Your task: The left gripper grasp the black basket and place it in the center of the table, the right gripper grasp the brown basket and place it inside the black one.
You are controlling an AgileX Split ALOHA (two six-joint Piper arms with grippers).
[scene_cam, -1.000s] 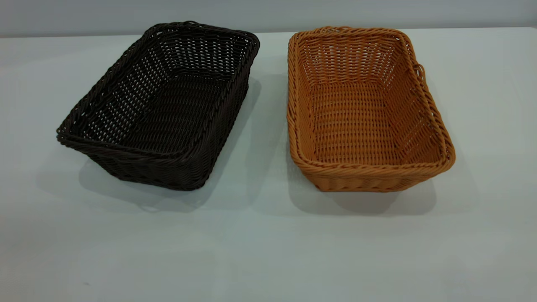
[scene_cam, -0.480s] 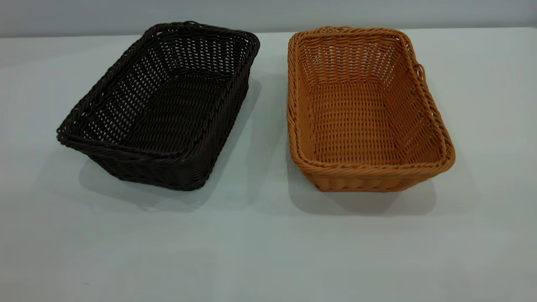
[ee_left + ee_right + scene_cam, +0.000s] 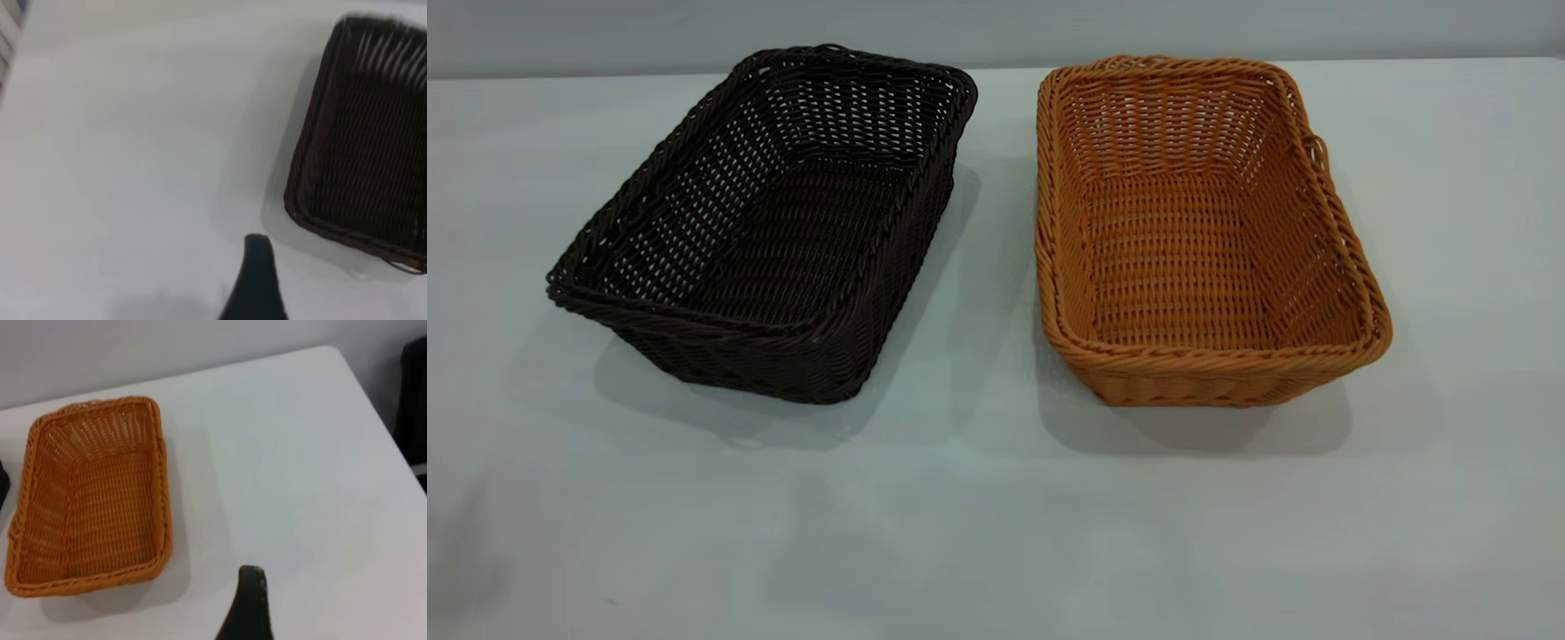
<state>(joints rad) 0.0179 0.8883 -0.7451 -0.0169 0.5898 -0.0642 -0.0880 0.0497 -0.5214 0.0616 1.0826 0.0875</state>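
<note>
Two rectangular woven wicker-style tray baskets stand on the table, and both hold nothing. The black basket [image 3: 769, 222], very dark brown-black with sloped open-weave sides and a braided rim, sits upright to the left of the brown basket in the exterior view, turned at a slant so that its far end comes nearest its neighbour. The brown basket [image 3: 1200, 231], light orange-brown with the same weave and rim, stands squarer to the camera. The two are near each other but apart, with a strip of bare surface between them.

The table [image 3: 996, 533] is a large, plain, pale grey-white smooth surface, far bigger than both baskets; a plain pale wall runs behind its far edge.

In count: one black basket, one brown basket, two grippers.

The left gripper [image 3: 257, 280] shows only as one dark finger over bare table, just beside a corner of the black basket [image 3: 367, 140] and not touching it. The right gripper [image 3: 248, 607] likewise shows one dark finger, near the brown basket [image 3: 93, 493] and apart from it. Whether either claw is released or clenched cannot be told.
</note>
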